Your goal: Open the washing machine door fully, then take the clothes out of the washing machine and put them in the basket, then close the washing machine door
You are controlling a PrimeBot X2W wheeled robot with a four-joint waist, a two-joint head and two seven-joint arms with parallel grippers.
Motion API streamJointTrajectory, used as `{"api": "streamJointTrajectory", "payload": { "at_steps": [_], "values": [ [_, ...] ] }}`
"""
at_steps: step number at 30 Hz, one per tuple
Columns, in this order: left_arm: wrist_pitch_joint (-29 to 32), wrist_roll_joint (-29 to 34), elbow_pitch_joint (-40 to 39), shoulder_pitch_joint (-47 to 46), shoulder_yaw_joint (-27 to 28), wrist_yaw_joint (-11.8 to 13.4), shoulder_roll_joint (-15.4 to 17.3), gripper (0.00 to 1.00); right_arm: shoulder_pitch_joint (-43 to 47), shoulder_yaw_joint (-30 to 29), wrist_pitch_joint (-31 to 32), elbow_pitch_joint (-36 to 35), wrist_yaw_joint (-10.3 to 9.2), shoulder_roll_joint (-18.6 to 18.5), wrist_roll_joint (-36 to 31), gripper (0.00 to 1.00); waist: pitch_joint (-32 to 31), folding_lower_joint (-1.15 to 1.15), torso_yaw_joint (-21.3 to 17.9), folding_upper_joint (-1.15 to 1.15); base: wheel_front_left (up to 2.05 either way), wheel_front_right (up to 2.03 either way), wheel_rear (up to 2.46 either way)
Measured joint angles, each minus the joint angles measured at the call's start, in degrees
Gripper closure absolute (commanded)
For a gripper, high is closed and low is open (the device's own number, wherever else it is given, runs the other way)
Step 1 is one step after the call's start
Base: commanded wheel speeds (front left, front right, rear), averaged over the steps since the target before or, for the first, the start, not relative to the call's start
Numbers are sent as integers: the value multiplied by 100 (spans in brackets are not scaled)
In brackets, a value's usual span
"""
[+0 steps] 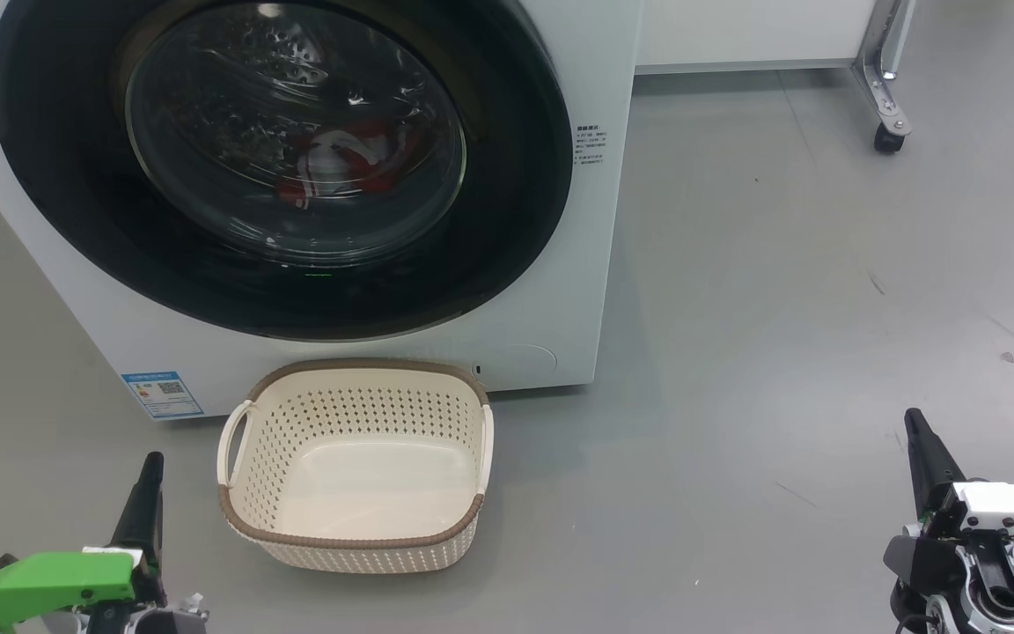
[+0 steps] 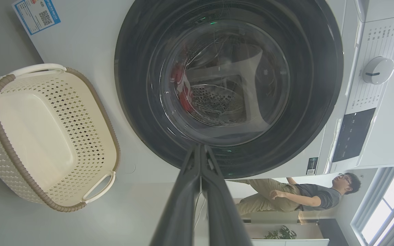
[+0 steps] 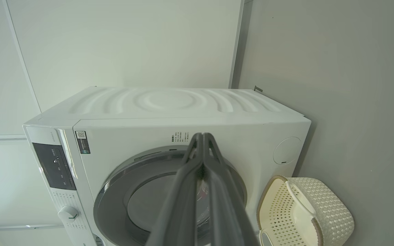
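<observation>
Left fingers (image 2: 183, 201) short of washing machine door (image 2: 227, 85)

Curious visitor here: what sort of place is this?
Probably a lab staged as a laundry corner: washing machine, basket on bare grey floor, wheeled metal frame nearby.

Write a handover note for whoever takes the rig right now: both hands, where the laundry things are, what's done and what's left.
Hands: the left hand is shut and holds nothing, low at the left near the basket but not touching it. The right hand is shut and holds nothing, low at the right, well away from the machine.
Things: the washing machine door is closed. The clothes, red and white, lie in the drum behind the glass. The basket is empty, on the floor in front of the washing machine.
Done: nothing yet.
Left: open the door fully, move the clothes to the basket, close the door.
</observation>
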Motion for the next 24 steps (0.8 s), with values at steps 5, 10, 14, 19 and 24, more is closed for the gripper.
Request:
{"api": "streamJointTrajectory", "payload": {
  "at_steps": [5, 10, 14, 19, 24],
  "values": [
    [0, 1, 0, 0, 8, 0, -5, 100, 0, -1, 0, -1, 0, 1, 0, 100, 0, 0, 0, 0, 0, 0, 0],
    [0, 5, 0, 0, 19, 0, -10, 100, 0, -1, 0, -1, 0, 1, 0, 100, 0, 0, 0, 0, 0, 0, 0],
    [-1, -1, 55, 38, 12, 4, -47, 0, 38, 2, -1, 60, -2, 20, 0, 0, 0, 0, 0, 0, 0, 0, 0],
    [-1, -2, 336, 293, -88, 7, -238, 0, 335, 10, -2, 349, -3, 183, 0, 0, 1, 0, -1, 0, 0, 0, 0],
    [-19, -1, 336, 309, -100, 5, -250, 0, 368, 13, -26, 343, -3, 182, -14, 0, 3, 0, -3, 0, 0, 0, 0]
  ]
}}
